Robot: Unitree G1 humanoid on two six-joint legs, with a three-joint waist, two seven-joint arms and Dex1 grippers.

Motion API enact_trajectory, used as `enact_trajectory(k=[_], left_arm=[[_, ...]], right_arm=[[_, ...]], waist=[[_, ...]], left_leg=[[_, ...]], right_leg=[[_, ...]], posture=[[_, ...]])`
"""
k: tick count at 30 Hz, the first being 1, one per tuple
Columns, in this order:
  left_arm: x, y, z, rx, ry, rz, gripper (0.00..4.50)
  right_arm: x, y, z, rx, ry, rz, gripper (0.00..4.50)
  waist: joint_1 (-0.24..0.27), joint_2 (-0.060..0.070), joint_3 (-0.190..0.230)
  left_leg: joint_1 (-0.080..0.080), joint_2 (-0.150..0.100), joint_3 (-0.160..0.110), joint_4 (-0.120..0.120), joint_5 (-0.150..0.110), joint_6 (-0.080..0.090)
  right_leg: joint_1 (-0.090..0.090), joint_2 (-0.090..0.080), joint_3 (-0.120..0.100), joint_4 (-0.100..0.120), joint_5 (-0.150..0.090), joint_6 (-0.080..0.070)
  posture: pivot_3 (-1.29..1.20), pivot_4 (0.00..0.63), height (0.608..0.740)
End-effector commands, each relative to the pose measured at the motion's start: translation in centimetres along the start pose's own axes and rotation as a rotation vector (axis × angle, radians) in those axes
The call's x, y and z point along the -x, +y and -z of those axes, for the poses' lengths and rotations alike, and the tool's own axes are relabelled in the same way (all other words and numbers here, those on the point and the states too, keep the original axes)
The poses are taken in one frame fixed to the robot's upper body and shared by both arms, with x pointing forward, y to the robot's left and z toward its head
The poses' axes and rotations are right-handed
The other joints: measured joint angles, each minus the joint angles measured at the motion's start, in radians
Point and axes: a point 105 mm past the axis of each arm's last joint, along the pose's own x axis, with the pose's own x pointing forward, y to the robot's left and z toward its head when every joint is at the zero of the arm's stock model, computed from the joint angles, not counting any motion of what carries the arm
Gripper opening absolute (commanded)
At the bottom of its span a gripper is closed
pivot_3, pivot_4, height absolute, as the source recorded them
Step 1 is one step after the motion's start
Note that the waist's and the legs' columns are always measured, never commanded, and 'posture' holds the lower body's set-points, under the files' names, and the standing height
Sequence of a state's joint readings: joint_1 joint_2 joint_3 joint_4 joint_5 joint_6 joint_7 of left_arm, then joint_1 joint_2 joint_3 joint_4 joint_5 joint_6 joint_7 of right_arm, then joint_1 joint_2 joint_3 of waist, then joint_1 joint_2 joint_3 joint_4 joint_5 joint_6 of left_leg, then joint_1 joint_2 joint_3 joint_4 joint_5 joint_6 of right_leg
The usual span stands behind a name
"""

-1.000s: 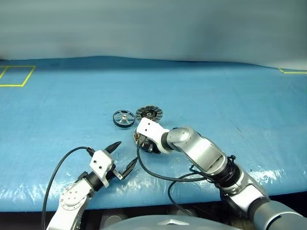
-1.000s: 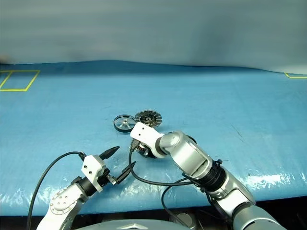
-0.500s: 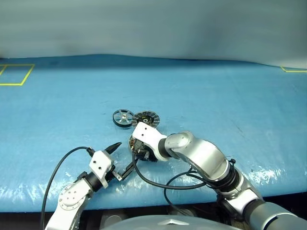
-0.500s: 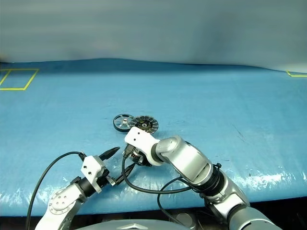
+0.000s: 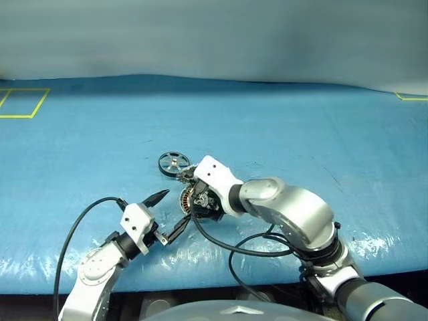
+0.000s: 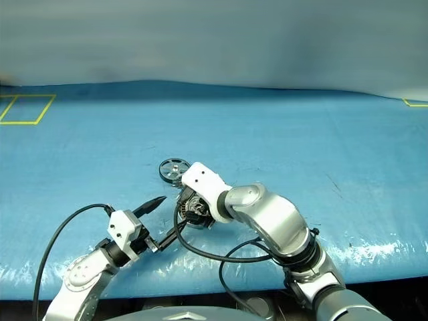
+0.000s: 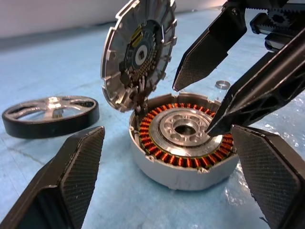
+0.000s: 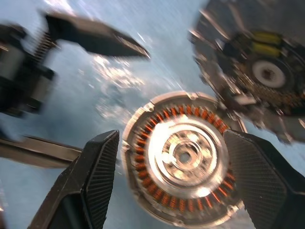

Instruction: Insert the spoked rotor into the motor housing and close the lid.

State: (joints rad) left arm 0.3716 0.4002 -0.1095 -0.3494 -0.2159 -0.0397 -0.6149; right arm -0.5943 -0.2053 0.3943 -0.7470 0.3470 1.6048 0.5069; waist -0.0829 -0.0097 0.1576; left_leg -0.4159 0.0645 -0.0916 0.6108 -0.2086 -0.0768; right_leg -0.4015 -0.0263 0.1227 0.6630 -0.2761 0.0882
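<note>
Since earlier frame, right claw (image 7: 209,81) raised off motor housing (image 7: 183,138), jaws parted, nothing gripped; lid (image 7: 138,52) now stood upright, cavity exposed. Spoked rotor (image 7: 50,114) lies on worktop (image 5: 301,140) left of housing, awaiting insertion. Left claw (image 5: 170,215) held wide open, empty, near side.

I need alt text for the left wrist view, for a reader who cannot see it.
The motor housing sits open on a blue surface, copper windings showing, its lid hinged up. The right gripper hangs open above it, and the spoked rotor lies flat beside it.
</note>
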Motion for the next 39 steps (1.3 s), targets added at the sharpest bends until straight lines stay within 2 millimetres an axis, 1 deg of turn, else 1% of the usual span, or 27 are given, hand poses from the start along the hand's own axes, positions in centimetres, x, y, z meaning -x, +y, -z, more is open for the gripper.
enact_trajectory(k=[1, 3, 5, 7, 9, 11, 13, 14, 16, 17, 20, 23, 24, 26, 28, 30, 32, 36, 38, 39], left_arm=[[0.1, -0.7, -0.2, 0.014, -0.003, 0.034, 4.5], [0.2, -0.7, -0.1, 0.008, 0.003, 0.037, 4.5], [0.3, -0.8, -0.1, 0.004, 0.008, 0.037, 4.5], [0.4, -0.9, -0.1, 0.004, 0.009, 0.039, 4.5], [0.3, -1.0, -0.2, 0.007, 0.008, 0.044, 4.5], [0.2, -1.2, -0.2, 0.011, 0.007, 0.055, 4.5], [0.1, -1.4, -0.2, 0.013, 0.007, 0.065, 4.5], [0.1, -1.4, -0.2, 0.013, 0.008, 0.071, 4.5], [0.0, -1.5, -0.2, 0.013, 0.008, 0.076, 4.5], [0.0, -1.4, -0.2, 0.013, 0.008, 0.077, 4.5], [-0.1, -1.4, -0.2, 0.013, 0.01, 0.08, 4.5], [-0.1, -1.5, -0.3, 0.014, 0.011, 0.083, 4.5], [-0.1, -1.5, -0.3, 0.014, 0.011, 0.083, 4.5], [-0.1, -1.5, -0.3, 0.015, 0.012, 0.082, 4.5], [-0.1, -1.5, -0.3, 0.016, 0.013, 0.082, 4.5], [-0.1, -1.4, -0.3, 0.015, 0.015, 0.077, 4.5], [-0.1, -1.4, -0.3, 0.014, 0.016, 0.075, 4.5], [-0.1, -1.3, -0.3, 0.006, 0.015, 0.064, 4.5], [-0.1, -1.2, -0.3, 0.002, 0.015, 0.058, 4.5], [-0.1, -1.2, -0.3, 0.001, 0.015, 0.056, 4.5]], right_arm=[[2.6, 0.9, -1.0, 0.043, -0.098, -0.06, 3.72], [3.7, 0.3, -0.5, 0.024, -0.126, -0.029, 3.72], [4.5, -1.6, 0.6, -0.005, -0.141, 0.109, 3.72], [4.9, -4.0, 1.8, -0.063, -0.168, 0.286, 3.72], [5.3, -6.1, 3.5, -0.115, -0.175, 0.453, 3.72], [5.4, -7.3, 5.2, -0.162, -0.173, 0.566, 3.72], [5.1, -8.0, 6.9, -0.226, -0.172, 0.639, 3.72], [4.9, -8.5, 8.0, -0.216, -0.143, 0.69, 3.72], [4.5, -8.7, 9.3, -0.192, -0.12, 0.731, 3.72], [4.2, -8.8, 10.1, -0.225, -0.131, 0.747, 3.72], [3.9, -9.1, 11.4, -0.3, -0.175, 0.785, 3.72], [3.9, -9.8, 13.8, -0.396, -0.182, 0.863, 3.72], [3.8, -9.7, 14.3, -0.421, -0.186, 0.863, 3.72], [2.9, -8.8, 15.5, -0.498, -0.18, 0.815, 3.72], [2.4, -8.3, 16.1, -0.524, -0.171, 0.797, 3.72], [2.1, -7.8, 16.9, -0.542, -0.152, 0.789, 3.33], [1.9, -7.5, 17.4, -0.533, -0.134, 0.778, 2.81], [1.9, -6.7, 18.0, -0.468, -0.085, 0.764, 1.42], [2.0, -6.5, 18.0, -0.426, -0.066, 0.759, 0.8], [2.3, -6.3, 17.8, -0.389, -0.058, 0.748, 0.68]], waist=[[0.003, 0.0, 0.0], [0.011, -0.001, 0.0], [0.015, -0.001, 0.0], [0.015, -0.001, 0.0], [0.013, 0.0, 0.001], [0.013, 0.0, 0.001], [0.014, -0.001, 0.001], [0.013, -0.001, 0.001], [0.013, -0.001, 0.001], [0.013, -0.001, 0.001], [0.012, -0.001, 0.001], [0.014, -0.001, 0.001], [0.014, -0.001, 0.001], [0.015, -0.002, 0.001], [0.015, -0.002, 0.0], [0.015, -0.004, -0.001], [0.015, -0.006, -0.003], [0.015, -0.01, -0.006], [0.016, -0.011, -0.007], [0.017, -0.011, -0.007]], left_leg=[[0.0, 0.0, -0.001, 0.0, 0.0, 0.0], [0.0, 0.0, -0.001, 0.0, 0.0, 0.0], [-0.001, -0.001, -0.001, 0.0, 0.0, 0.0], [-0.001, -0.001, -0.001, 0.0, 0.0, 0.0], [-0.001, -0.001, -0.001, 0.0, 0.0, 0.0], [0.0, -0.001, 0.0, 0.001, 0.0, 0.0], [0.0, -0.001, 0.0, 0.001, 0.0, 0.0], [0.0, -0.001, 0.0, 0.001, 0.0, 0.0], [0.0, -0.001, 0.0, 0.002, 0.0, 0.0], [0.0, -0.001, 0.0, 0.002, 0.0, 0.0], [0.0, 0.0, 0.0, 0.001, 0.0, 0.0], [0.0, 0.0, 0.0, 0.001, 0.0, 0.0], [0.0, 0.0, 0.0, 0.002, 0.0, 0.0], [0.001, 0.0, 0.0, 0.002, 0.0, 0.0], [0.002, 0.0, 0.0, 0.002, 0.0, 0.0], [0.002, 0.0, 0.0, 0.002, 0.0, 0.0], [0.004, 0.0, 0.0, 0.002, 0.0, 0.0], [0.005, 0.0, 0.0, 0.001, 0.0, 0.0], [0.006, 0.0, 0.0, 0.002, 0.0, 0.0], [0.006, 0.0, 0.0, 0.002, 0.0, 0.0]], right_leg=[[0.0, 0.0, -0.001, 0.0, 0.0, 0.001], [0.001, 0.0, -0.001, 0.0, -0.001, 0.001], [0.001, 0.0, -0.001, -0.002, -0.002, 0.0], [0.001, 0.0, 0.0, -0.002, -0.002, 0.0], [0.0, 0.0, 0.0, -0.001, -0.002, 0.0], [0.0, 0.0, 0.0, -0.001, -0.002, 0.001], [0.001, 0.0, 0.0, -0.001, -0.001, 0.001], [0.001, 0.0, 0.0, -0.001, -0.001, 0.001], [0.001, 0.0, 0.001, -0.001, -0.001, 0.001], [0.001, 0.0, 0.001, -0.001, -0.001, 0.001], [0.002, 0.0, 0.001, -0.001, -0.001, 0.001], [0.002, 0.0, 0.001, -0.001, -0.001, 0.001], [0.003, 0.0, 0.001, -0.002, -0.001, 0.001], [0.003, 0.0, 0.001, -0.001, -0.001, 0.001], [0.004, 0.0, 0.0, -0.001, -0.001, 0.001], [0.004, 0.0, 0.001, -0.001, -0.001, 0.001], [0.004, 0.0, 0.001, -0.001, -0.001, 0.001], [0.004, 0.0, 0.001, -0.001, -0.002, 0.001], [0.004, 0.0, 0.001, -0.002, -0.002, 0.001], [0.004, 0.0, 0.001, -0.002, -0.002, 0.001]], posture=[[0.0, 0.15, 0.74], [0.0, 0.15, 0.74], [0.0, 0.15, 0.74], [0.0, 0.15, 0.74], [0.0, 0.15, 0.74], [0.0, 0.15, 0.74], [0.0, 0.15, 0.74], [0.0, 0.15, 0.74], [0.0, 0.15, 0.74], [0.0, 0.15, 0.74], [0.0, 0.15, 0.74], [0.0, 0.15, 0.74], [0.0, 0.15, 0.74], [0.0, 0.15, 0.74], [0.0, 0.15, 0.74], [0.0, 0.15, 0.74], [0.0, 0.15, 0.74], [0.0, 0.15, 0.74], [0.0, 0.15, 0.74], [0.0, 0.15, 0.74]])
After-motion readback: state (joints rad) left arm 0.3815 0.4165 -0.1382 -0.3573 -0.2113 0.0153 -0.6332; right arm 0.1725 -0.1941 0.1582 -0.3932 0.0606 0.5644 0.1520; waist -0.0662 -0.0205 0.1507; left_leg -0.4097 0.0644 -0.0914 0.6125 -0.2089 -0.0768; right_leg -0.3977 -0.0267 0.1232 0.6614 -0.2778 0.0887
